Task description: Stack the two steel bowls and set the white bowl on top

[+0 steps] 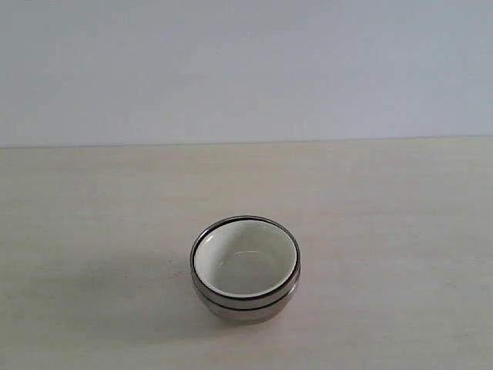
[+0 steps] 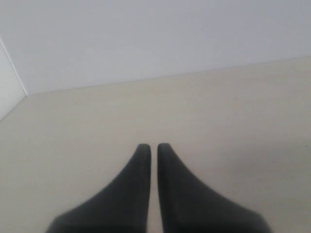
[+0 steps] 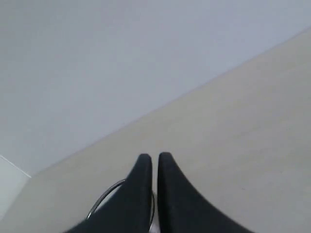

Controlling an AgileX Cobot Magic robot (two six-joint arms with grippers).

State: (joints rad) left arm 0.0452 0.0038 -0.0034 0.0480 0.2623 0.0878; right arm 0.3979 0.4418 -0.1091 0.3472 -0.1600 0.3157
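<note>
The two steel bowls [image 1: 246, 311] sit nested one in the other on the table, near the front middle of the exterior view. Inside the upper one rests the white bowl [image 1: 245, 266], upright, with its cream inside showing; its outside is hidden. Neither gripper appears in the exterior view. In the left wrist view my left gripper [image 2: 150, 145] is shut over bare tabletop, holding nothing. My right gripper [image 3: 155, 156] is also shut, and a thin arc of a steel bowl's rim [image 3: 104, 196] shows behind its fingers, not held.
The pale wood-grain table [image 1: 385, 231] runs back to a plain light wall [image 1: 246, 69]. A corner where two walls meet the table [image 2: 24, 94] shows in the left wrist view.
</note>
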